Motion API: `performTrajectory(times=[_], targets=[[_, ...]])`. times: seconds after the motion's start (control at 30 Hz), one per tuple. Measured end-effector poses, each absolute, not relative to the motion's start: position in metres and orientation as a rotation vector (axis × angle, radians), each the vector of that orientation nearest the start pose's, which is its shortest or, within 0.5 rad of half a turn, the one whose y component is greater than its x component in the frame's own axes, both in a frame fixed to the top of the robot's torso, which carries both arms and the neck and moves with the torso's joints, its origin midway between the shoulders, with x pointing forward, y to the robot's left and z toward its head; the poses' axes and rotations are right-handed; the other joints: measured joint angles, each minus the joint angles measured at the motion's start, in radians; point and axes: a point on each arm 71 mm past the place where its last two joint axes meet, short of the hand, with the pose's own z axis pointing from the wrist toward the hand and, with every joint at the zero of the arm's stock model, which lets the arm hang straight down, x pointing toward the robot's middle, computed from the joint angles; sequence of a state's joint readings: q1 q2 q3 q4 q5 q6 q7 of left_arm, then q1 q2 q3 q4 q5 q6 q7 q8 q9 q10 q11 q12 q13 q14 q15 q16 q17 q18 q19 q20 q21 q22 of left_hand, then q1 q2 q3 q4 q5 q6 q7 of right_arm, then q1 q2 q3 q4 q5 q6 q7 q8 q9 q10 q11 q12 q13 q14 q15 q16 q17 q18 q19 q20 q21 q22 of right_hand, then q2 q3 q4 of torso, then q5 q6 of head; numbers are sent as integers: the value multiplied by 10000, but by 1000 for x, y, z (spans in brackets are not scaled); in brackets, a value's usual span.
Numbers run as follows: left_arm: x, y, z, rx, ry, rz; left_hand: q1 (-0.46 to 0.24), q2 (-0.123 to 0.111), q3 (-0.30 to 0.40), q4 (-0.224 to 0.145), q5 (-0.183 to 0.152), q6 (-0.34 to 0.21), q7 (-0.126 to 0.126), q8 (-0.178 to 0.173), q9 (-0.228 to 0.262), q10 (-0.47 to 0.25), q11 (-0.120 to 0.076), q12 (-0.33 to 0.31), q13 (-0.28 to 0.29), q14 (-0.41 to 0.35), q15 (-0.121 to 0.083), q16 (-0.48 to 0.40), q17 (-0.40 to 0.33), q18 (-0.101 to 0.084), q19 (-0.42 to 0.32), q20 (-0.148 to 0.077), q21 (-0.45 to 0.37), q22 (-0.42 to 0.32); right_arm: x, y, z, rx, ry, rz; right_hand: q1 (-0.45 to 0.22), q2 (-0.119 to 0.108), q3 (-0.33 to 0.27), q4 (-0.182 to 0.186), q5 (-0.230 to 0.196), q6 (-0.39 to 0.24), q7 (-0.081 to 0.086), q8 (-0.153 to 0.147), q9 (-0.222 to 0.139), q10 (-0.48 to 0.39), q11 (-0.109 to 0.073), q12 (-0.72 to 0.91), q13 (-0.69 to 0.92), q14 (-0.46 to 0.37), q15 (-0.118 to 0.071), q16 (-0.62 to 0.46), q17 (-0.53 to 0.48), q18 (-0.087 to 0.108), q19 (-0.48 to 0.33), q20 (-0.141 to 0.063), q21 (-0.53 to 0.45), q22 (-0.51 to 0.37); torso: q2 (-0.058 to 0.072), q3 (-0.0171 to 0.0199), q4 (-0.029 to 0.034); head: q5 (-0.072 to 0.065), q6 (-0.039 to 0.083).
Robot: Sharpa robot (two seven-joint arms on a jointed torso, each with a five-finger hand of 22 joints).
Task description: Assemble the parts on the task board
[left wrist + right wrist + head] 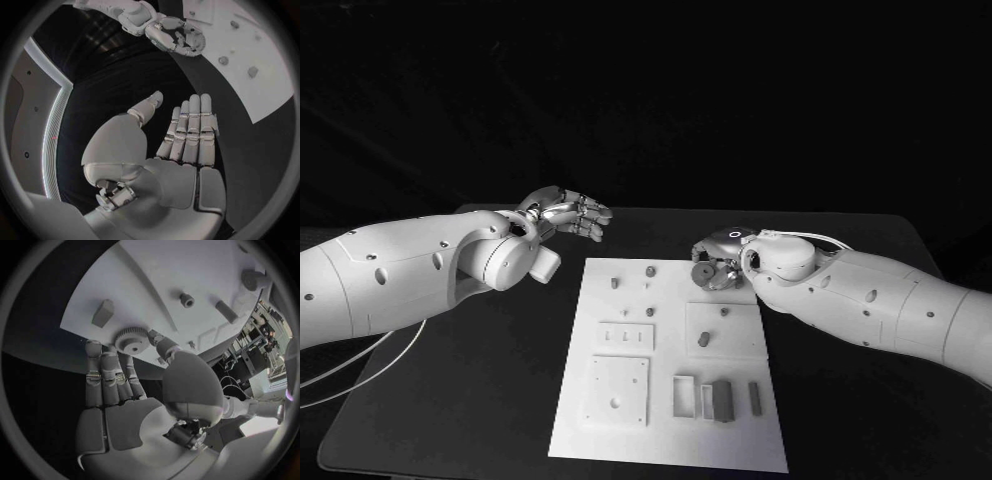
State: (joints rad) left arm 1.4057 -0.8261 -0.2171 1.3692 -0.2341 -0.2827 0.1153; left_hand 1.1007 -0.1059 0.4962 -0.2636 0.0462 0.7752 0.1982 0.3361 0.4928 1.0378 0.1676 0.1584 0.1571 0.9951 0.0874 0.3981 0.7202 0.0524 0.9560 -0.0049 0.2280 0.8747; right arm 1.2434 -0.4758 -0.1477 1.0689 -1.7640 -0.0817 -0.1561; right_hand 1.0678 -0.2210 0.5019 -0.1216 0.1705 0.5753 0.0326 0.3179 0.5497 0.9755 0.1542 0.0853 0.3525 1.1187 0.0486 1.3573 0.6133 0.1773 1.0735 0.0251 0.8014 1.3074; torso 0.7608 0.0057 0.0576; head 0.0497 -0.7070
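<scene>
The white task board [668, 430] lies lengthwise in the middle of the black table. Small grey pegs [616, 283] stand in its far half, and a larger stub [705, 338] stands on a square plate. My right hand [721, 260] hovers at the board's far right corner and pinches a small toothed gear [131, 340] between thumb and fingertips, just above the board's edge [75, 322]. The gear [705, 272] shows dark under that hand. My left hand [568, 214] floats off the board's far left corner, fingers [190, 127] slightly bent and close together, holding nothing.
Near the board's front lie a square plate [617, 390] with a hole, an open frame [687, 396] and upright bars [721, 401]. A wedge block [103, 312] and a short cylinder [226, 311] stand close to the gear. Bare black table flanks the board on both sides.
</scene>
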Motion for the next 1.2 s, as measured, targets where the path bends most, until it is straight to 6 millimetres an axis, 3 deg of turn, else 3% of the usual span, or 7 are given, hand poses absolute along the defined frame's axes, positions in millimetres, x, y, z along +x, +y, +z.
performTrajectory(times=[0.07,0.17,0.57,0.83,1.0,1.1,1.2], targets=[[529,251,-160,-9035,16705,-11433,0,0,0,0,0,0,0,0,0,0,0,-1,2,0,0,0,0,1,0,0,0,0,551,-141,-232,-5602,17948,2461,-41,242,-181,-311,0,148,145,5,-31,104,-96,50,68,15,-37,0,-29,0,-21,-18,0,0,3,7,8,-1,-19],[529,252,-160,-9042,16705,-11424,0,0,0,0,0,0,0,0,9,0,0,-1,9,0,0,0,0,1,0,0,0,0,552,-140,-232,-5650,17926,2397,-125,379,-361,-553,0,183,179,5,-137,186,-148,82,213,-16,-97,0,-51,0,-39,-33,0,0,6,7,16,2,-49],[528,252,-160,-9047,16733,-11425,0,0,0,0,0,0,0,0,7,0,0,-1,8,0,0,0,8,-9,0,0,0,-2,552,-137,-233,-5881,17888,2190,-138,381,-350,-734,-1,346,264,3,-268,204,-134,77,336,-2,-115,0,-81,0,-54,-18,0,0,-7,18,-13,62,-140],[527,251,-160,-9048,16762,-11425,0,0,0,0,0,0,0,0,6,1,-1,-1,7,0,0,-13,14,-57,0,1,0,3,552,-132,-234,-6017,17863,1930,-336,-205,70,-367,0,-156,219,-358,-520,212,-125,-22,568,19,-128,0,-102,0,-54,-17,0,0,-12,13,-13,62,-151],[527,251,-160,-9050,16771,-11421,0,0,0,0,0,-36,36,0,6,1,-1,-1,7,0,0,-40,18,-62,0,0,-39,8,552,-132,-234,-6050,17861,1873,-278,-264,188,-303,0,-249,249,-365,-540,224,-112,-50,595,22,-128,0,-102,0,-55,-16,0,0,-12,12,-1,52,-157],[527,252,-160,-9057,16772,-11406,0,0,0,0,0,-36,36,0,6,1,-1,-1,6,0,0,-40,18,-64,0,1,-39,8,552,-133,-234,-6049,17831,1918,-162,-81,139,-464,-1,160,406,-126,-454,223,-111,-116,655,30,-135,-1,-102,-1,-55,-15,0,0,-12,12,-4,48,-169],[527,253,-160,-9064,16772,-11389,0,0,0,0,0,-36,36,0,6,1,-1,-1,11,0,0,-40,17,-67,0,1,-39,8,551,-135,-234,-5993,17785,2070,-87,370,-46,-878,-12,791,697,93,-430,221,-110,-117,726,28,-137,-1,-102,0,-55,-15,0,0,-12,13,-11,55,-171]])
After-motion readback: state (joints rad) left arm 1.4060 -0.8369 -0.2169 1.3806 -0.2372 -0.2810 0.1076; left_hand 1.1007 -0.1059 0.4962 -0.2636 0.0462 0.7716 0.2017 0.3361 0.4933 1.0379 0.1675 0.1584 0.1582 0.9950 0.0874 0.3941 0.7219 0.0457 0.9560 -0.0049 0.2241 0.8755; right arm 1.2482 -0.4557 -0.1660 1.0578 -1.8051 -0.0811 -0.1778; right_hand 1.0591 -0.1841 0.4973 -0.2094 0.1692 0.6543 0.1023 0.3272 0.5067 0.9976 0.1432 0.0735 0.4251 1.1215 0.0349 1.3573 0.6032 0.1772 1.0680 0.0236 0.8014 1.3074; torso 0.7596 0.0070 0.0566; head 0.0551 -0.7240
